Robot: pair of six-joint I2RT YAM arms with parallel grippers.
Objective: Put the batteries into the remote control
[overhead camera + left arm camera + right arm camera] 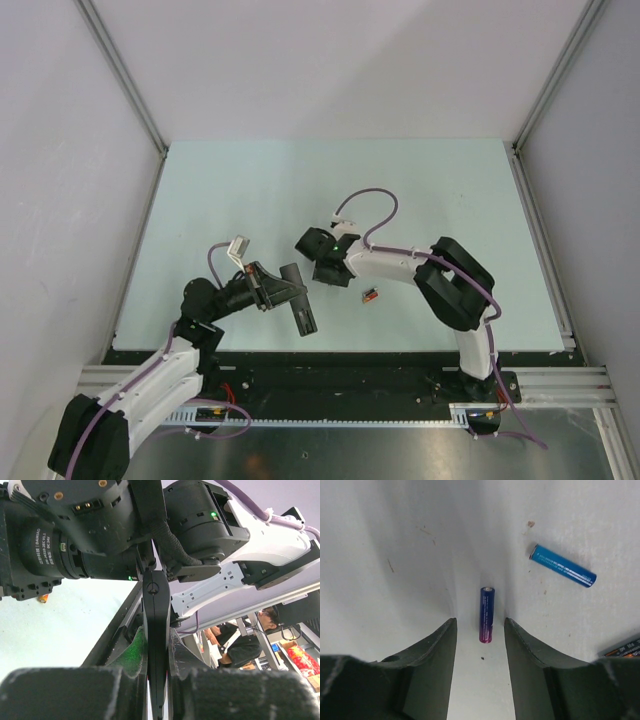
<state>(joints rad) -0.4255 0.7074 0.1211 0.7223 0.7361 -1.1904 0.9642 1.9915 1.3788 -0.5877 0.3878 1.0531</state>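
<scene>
The left gripper (281, 289) clamps the slim black plastic remote (303, 318), near left. The right gripper (480, 623) hangs, fingers apart, over the small dark-blue round battery (486, 614). Go straight down; pinch its middle.

Pale green table (450, 190) between grey walls (60, 150); a seated person (245, 650) far off in the left wrist view

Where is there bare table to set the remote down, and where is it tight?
Bare: the far half of the table, up to its back edge, and the left strip beside the left arm. Crowded: near centre, where the left tool holds the remote control, the open right tool straddles a purple-blue battery and a light-blue battery lies beside it.
</scene>
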